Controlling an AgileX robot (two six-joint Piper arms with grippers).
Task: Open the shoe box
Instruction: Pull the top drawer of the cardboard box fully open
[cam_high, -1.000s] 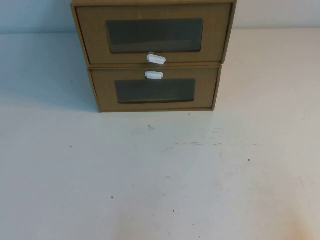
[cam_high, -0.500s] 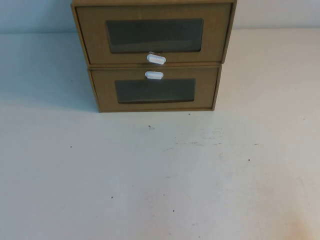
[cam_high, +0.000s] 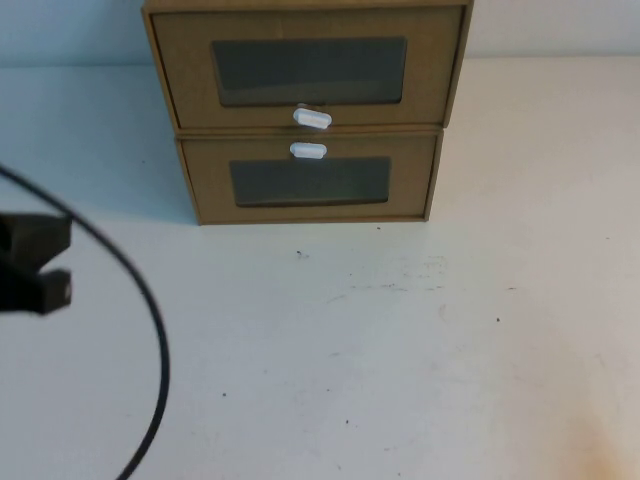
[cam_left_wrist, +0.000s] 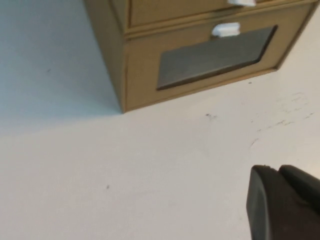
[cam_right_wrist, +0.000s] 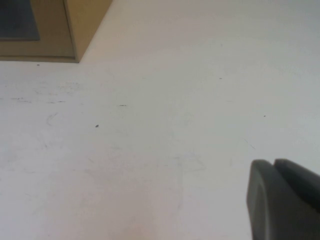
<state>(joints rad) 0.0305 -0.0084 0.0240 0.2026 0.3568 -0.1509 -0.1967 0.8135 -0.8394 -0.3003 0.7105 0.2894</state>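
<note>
High view: your two stacked shoe boxes (cam_high: 306, 120) sit at the far middle of the table (cam_high: 400, 350), both fronts shut, and the left gripper (cam_high: 35, 262) is at the left edge, well apart from them. Left wrist view: left gripper (cam_left_wrist: 278, 172) is above bare table near the lower box, and you cannot tell how open it is. Right wrist view: right gripper (cam_right_wrist: 276, 167) is closed tight on nothing, above the table.
</note>
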